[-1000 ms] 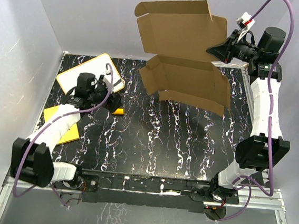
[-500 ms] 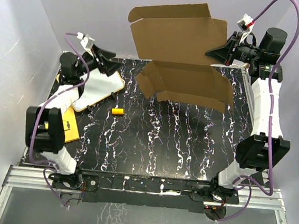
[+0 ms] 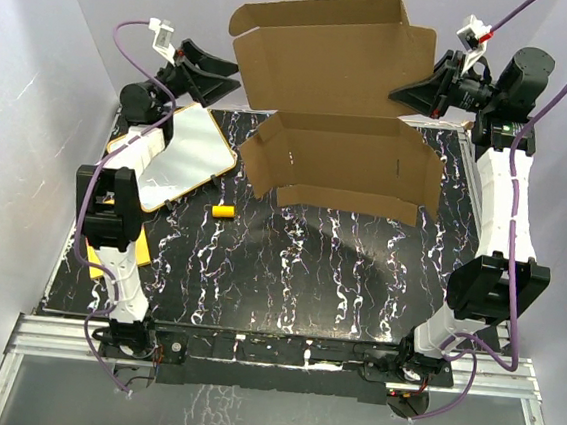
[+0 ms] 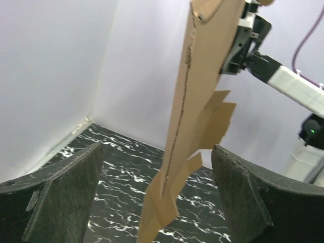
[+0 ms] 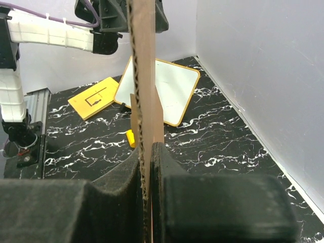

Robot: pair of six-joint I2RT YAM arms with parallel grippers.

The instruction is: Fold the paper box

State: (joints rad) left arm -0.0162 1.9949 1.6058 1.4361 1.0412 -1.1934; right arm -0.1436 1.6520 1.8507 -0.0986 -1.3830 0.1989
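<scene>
Top view: paper box [image 3: 330, 61], unfolded but bent at its creases, with its flaps out, is held up in the air over the far part of the counter [image 3: 306, 295]. The right gripper [image 3: 426, 93] is clamped on its right edge. The lower panel hangs down and casts a shadow on the counter. The left gripper [image 3: 224, 78] is raised just beside the box's left edge. White board with orange rim [image 3: 184, 153] and a small yellow piece [image 3: 224, 211] lie on the counter at left.

Left wrist: gripper released, fingers [image 4: 61, 197] wide apart. The cardboard is seen edge-on between them, touching neither.

Right wrist: gripper clenched on the cardboard edge, sheet upright between the pads. An orange-yellow sheet [image 5: 93, 97] lies beside the white board.
</scene>
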